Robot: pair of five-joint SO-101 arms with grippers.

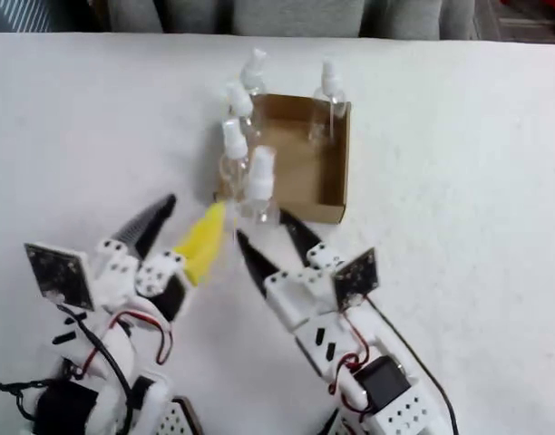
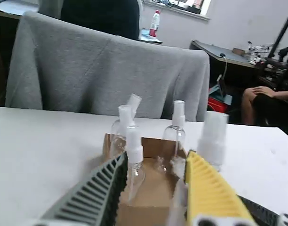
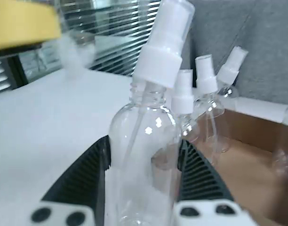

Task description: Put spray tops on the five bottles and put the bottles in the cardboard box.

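Right gripper [image 1: 259, 224] clamps a clear, white-spray-topped plastic bottle [image 1: 259, 186] at six o'clock of the brown cardboard box [image 1: 343, 163], probably to load it; left gripper [image 1: 198, 203] gapes.

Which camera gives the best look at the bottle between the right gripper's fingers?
The right wrist view: the bottle stands close between the black fingers, spray top on. The high view shows it from above at the near edge of the cardboard box; the left wrist view, its upper part.
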